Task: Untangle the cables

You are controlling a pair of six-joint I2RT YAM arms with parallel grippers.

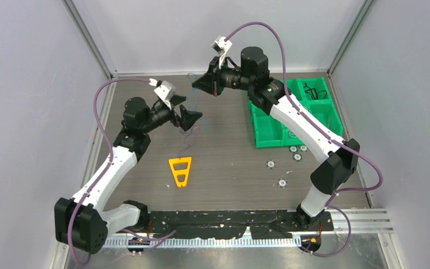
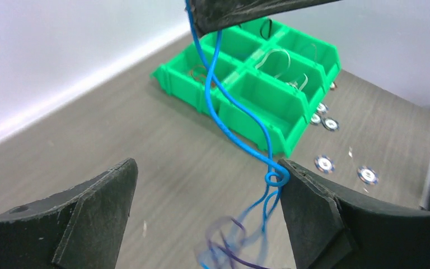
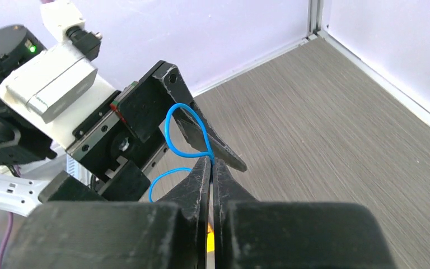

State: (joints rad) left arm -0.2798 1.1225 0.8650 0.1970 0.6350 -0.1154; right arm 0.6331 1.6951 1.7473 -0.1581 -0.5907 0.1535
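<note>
A thin blue cable (image 2: 232, 106) hangs from my right gripper (image 2: 241, 11) at the top of the left wrist view. It runs down to a small loop (image 2: 277, 178) that touches the tip of my left gripper's right finger (image 2: 319, 218). Below the loop hangs a blurred tangle of blue and purple cable (image 2: 241, 246). My left gripper (image 2: 206, 168) is open wide, with the cable inside the gap near the right finger. In the right wrist view my right gripper (image 3: 211, 161) is shut on the blue cable (image 3: 171, 131). In the top view both grippers, left (image 1: 187, 112) and right (image 1: 197, 84), are raised at the back middle.
A green bin tray (image 1: 269, 134) with compartments stands at the back right and holds some wires. Several small round discs (image 1: 283, 182) lie on the table in front of it. A yellow triangular piece (image 1: 180, 171) lies towards the front left of the table. Walls enclose the back and sides.
</note>
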